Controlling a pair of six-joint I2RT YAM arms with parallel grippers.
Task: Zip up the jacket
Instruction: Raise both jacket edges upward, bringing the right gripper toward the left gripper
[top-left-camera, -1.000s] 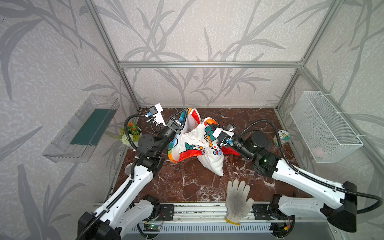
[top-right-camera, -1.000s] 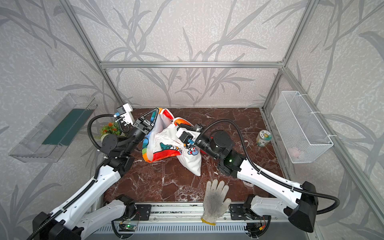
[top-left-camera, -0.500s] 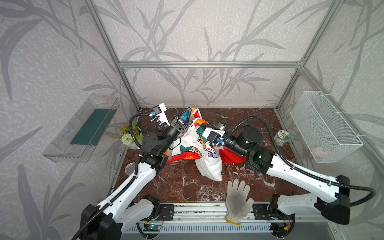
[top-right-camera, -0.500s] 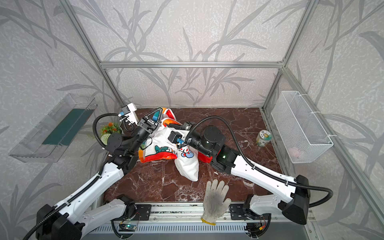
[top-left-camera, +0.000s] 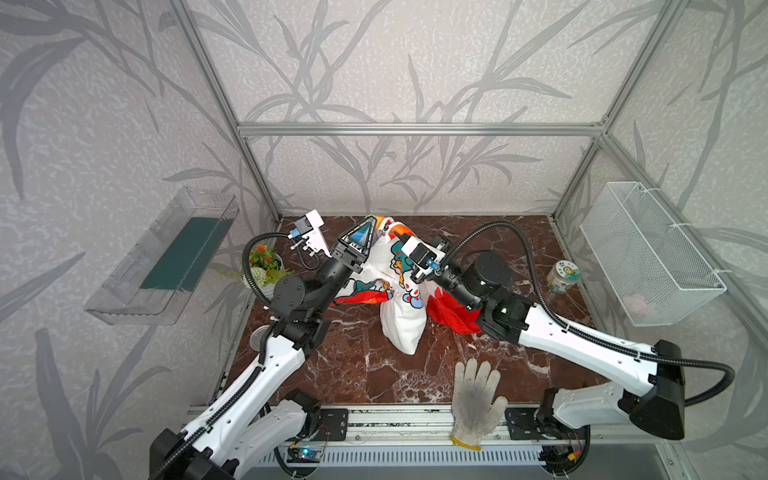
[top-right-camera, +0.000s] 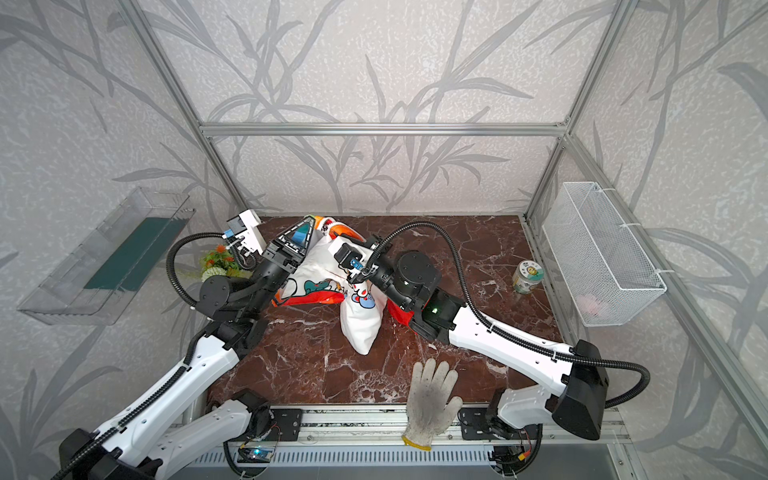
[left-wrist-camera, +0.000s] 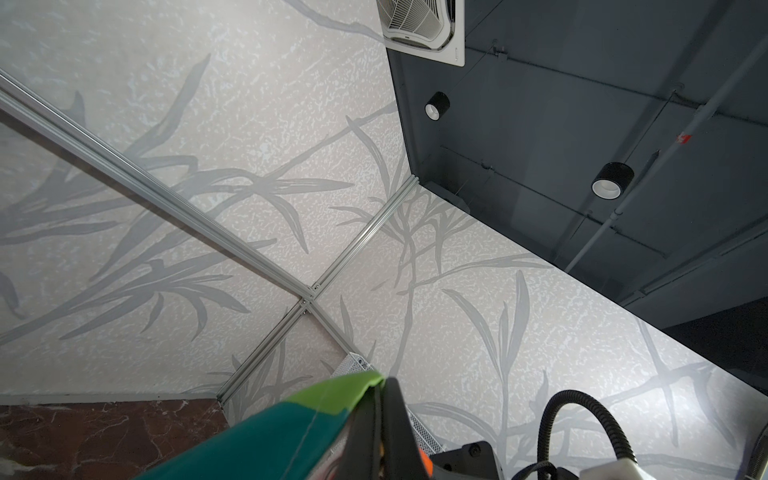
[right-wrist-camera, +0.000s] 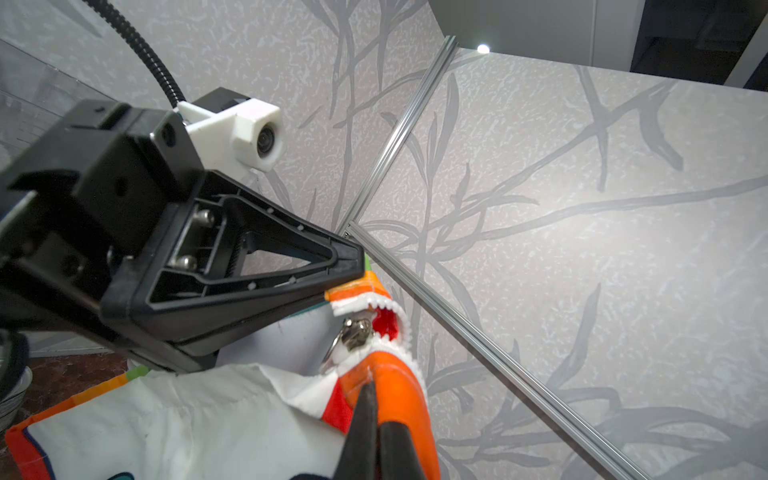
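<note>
The jacket (top-left-camera: 401, 328) hangs bunched between both arms, lifted at the back of the table, with a white cartoon panel drooping to the marble and red cloth (top-right-camera: 399, 313) beneath the right arm. My left gripper (top-left-camera: 372, 221) is shut on a green and teal striped edge (left-wrist-camera: 291, 432). Beside it, my right gripper (top-left-camera: 395, 236) is shut on the orange edge (right-wrist-camera: 401, 386). In the right wrist view the white zipper teeth (right-wrist-camera: 374, 301) curl open above the metal slider and its ring pull (right-wrist-camera: 353, 332), between the left gripper (right-wrist-camera: 357, 266) and the right gripper (right-wrist-camera: 370, 384).
A dirty white work glove (top-left-camera: 473, 399) lies at the front edge. A small jar (top-left-camera: 562, 277) stands at the right, near a wire basket (top-left-camera: 648, 253) on the wall. A potted plant (top-left-camera: 266, 266) and a clear tray (top-left-camera: 166, 257) are at the left.
The left gripper has hardly moved, and the right one has come left, close to the left one. The white panel now hangs narrower.
</note>
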